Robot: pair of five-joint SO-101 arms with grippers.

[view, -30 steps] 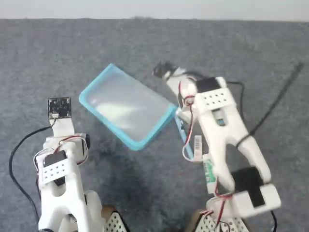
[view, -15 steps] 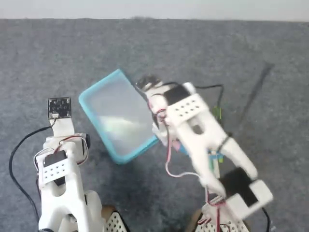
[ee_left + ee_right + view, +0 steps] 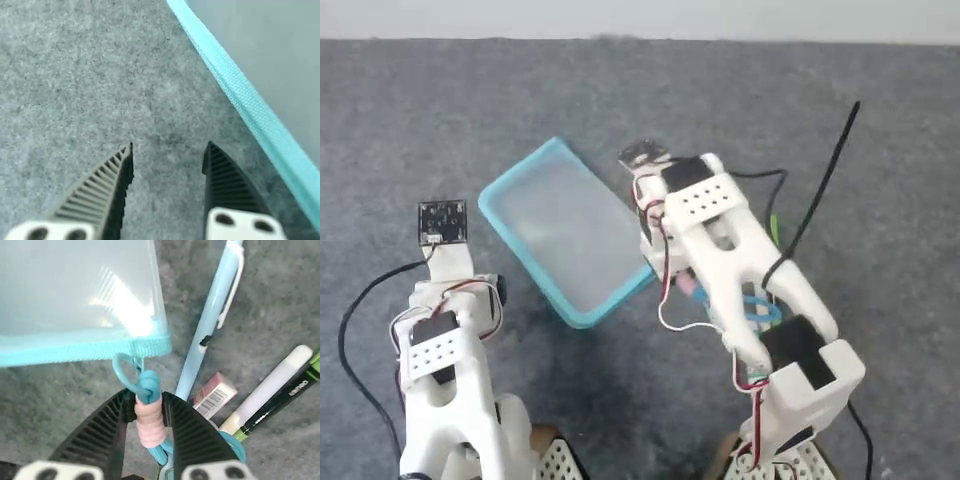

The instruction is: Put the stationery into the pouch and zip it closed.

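My left gripper sits over the near left corner of the desk. Its two toothed fingers are spread apart with nothing between them, just beside the blue cloth edge of the pouch. The pouch lies flat in the middle of the desk. It is a see-through, shiny bag with a soft woven blue border. I think it is very light and floppy, so it may slide on the fuzzy grey top when I tug it. I would pin it down by that blue border. My right gripper is squeezed tight on the zip pull, a little pink tube on a knotted blue cord at the pouch's corner. It looks squishy and good to hold. The stationery lies outside the pouch, toward the right edge: a smooth blue pen, a small boxy eraser, a white marker and a dark green pen. The pens look hard, round and slippery, so I would grab each near its middle.
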